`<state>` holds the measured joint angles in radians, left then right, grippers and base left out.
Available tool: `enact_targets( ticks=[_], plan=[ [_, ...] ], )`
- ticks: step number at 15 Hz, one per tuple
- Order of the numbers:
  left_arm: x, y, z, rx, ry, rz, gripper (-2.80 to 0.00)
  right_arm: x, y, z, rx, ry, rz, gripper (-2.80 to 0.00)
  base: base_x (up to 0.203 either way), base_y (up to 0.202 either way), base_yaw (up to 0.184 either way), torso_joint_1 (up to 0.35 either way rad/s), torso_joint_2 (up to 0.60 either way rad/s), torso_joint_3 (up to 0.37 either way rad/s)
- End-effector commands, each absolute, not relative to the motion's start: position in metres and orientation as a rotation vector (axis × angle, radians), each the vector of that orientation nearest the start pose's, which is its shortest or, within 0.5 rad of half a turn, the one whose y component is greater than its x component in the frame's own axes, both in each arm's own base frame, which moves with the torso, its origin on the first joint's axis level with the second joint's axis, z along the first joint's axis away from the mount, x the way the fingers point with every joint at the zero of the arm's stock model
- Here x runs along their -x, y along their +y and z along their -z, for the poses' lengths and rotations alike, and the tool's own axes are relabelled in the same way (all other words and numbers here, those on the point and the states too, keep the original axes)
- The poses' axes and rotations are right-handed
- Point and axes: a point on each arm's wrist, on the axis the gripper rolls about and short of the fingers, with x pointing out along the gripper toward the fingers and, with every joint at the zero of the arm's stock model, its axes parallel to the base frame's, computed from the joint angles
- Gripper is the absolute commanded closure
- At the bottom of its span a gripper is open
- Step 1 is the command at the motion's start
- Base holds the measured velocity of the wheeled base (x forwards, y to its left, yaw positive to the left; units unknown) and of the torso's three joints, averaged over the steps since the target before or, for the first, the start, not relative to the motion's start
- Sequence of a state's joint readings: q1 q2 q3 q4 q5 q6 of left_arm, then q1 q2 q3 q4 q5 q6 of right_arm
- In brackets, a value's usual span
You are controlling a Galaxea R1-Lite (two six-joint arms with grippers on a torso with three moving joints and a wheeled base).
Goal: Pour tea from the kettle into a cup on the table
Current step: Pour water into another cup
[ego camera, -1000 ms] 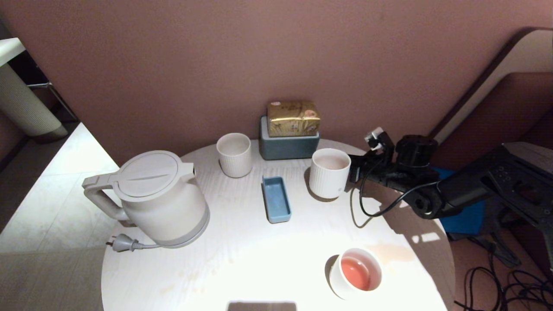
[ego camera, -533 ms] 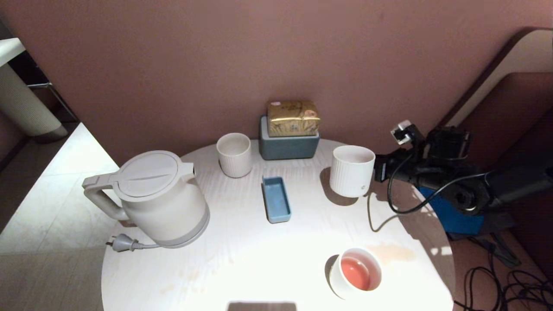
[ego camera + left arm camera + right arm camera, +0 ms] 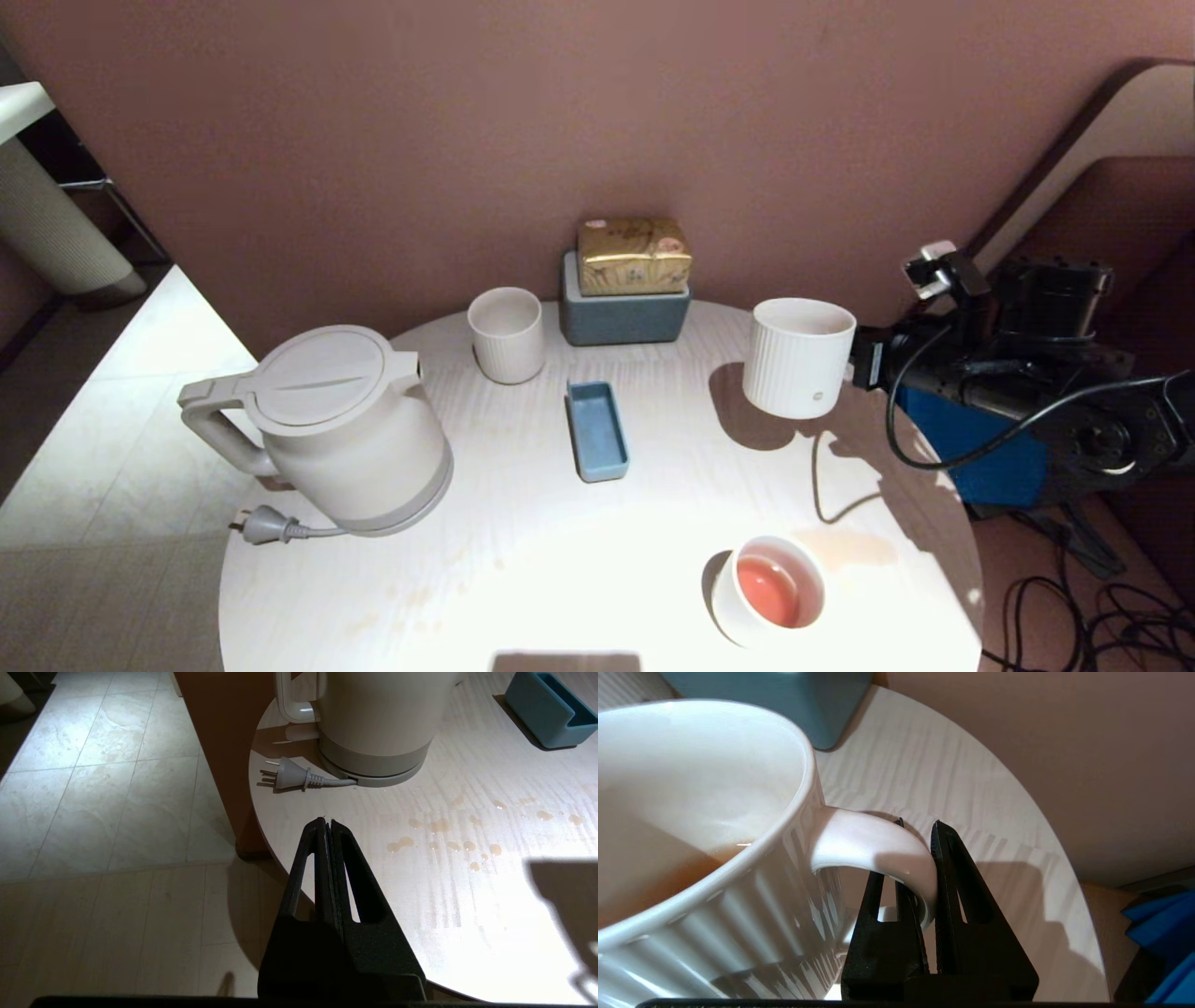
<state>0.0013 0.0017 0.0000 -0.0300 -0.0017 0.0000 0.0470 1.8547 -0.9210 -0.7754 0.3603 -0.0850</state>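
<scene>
Cup [image 3: 799, 357], a squat ribbed white mug holding some tea [image 3: 668, 882], hangs above the worktop's [image 3: 560, 560] far right edge, its glazed loop handle clenched in the right gripper [image 3: 920, 858] jaws; it looks stiff, slippery and breakable. The left gripper [image 3: 327, 823] hangs pressed shut near the kettle [image 3: 345, 425].

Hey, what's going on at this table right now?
The right end effector is shut on the loop handle of the cup, holding it lifted above the table near its far right edge, with some tea inside. The kettle stands on the table's left side, unplugged. The left end effector is shut, parked by the table's near-left edge.
</scene>
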Motion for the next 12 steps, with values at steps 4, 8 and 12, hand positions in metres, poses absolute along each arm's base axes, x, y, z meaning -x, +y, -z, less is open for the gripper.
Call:
enact_targets(
  ticks=[4,8,12],
  plan=[
    [0.023,0.000,-0.079,0.000,-0.029,0.000,0.00,-0.327,0.022,-0.181,0.077,0.026,-0.404,0.00,0.000,0.000,0.000,0.000,0.00,0.000],
    [0.023,0.000,-0.079,0.000,-0.029,0.000,0.00,-0.300,0.020,-0.177,0.083,-0.040,-0.385,0.00,0.000,0.000,0.000,0.000,0.00,0.000],
    [0.023,0.000,-0.079,0.000,-0.029,0.000,0.00,-0.276,0.012,-0.184,0.090,-0.079,-0.289,0.00,0.000,0.000,0.000,0.000,0.00,0.000]
  ],
)
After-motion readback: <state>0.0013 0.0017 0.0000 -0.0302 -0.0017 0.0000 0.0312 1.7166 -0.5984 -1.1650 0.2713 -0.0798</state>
